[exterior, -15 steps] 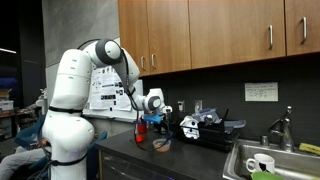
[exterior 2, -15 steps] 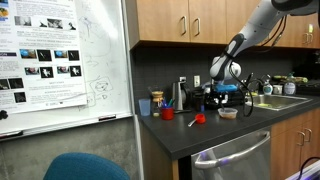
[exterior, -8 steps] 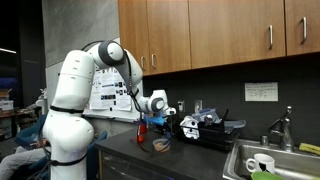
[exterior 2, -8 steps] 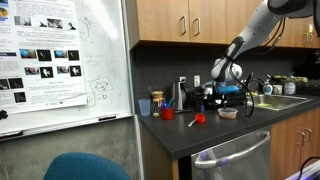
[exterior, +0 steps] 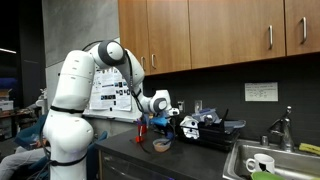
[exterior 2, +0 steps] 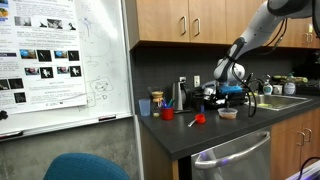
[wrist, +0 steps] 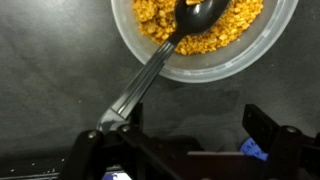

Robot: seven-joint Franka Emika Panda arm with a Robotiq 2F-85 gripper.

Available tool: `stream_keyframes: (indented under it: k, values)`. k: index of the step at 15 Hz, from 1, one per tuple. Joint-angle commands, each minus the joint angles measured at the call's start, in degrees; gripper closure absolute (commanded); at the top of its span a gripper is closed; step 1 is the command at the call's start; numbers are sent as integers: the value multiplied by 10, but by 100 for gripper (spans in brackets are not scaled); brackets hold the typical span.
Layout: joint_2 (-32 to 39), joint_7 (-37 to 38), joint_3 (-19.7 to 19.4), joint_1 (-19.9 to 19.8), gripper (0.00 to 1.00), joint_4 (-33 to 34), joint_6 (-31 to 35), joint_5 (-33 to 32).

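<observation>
In the wrist view a clear bowl (wrist: 205, 45) full of yellow kernels sits on the dark counter. A black spoon (wrist: 150, 70) rests in it, and its silver handle runs down and to the left towards my left finger. My gripper (wrist: 185, 135) hangs open just above the counter, right next to the bowl, with nothing between its fingers (wrist: 265, 128). Both exterior views show the gripper (exterior: 160, 112) (exterior 2: 229, 88) hovering beside the bowl (exterior: 161, 145) (exterior 2: 228, 113).
A black dish rack (exterior: 208, 128) with items stands beside the bowl, then a sink (exterior: 262, 160) with a faucet. A red cup (exterior 2: 167, 113) and a small red object (exterior 2: 199, 118) sit on the counter. Wooden cabinets hang overhead. A whiteboard (exterior 2: 65, 60) stands at the counter's end.
The arm has shifted the gripper slightly sideways beside the bowl. The jaws have stayed open and the bowl and spoon have not moved.
</observation>
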Motion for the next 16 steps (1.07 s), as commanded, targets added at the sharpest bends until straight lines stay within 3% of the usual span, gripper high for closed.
stream_keyframes:
  k: [1, 16]
  values:
    - [-5, -4, -10, -3, 0, -6, -1, 5]
    - [-35, 14, -48, -12, 0, -54, 3, -8]
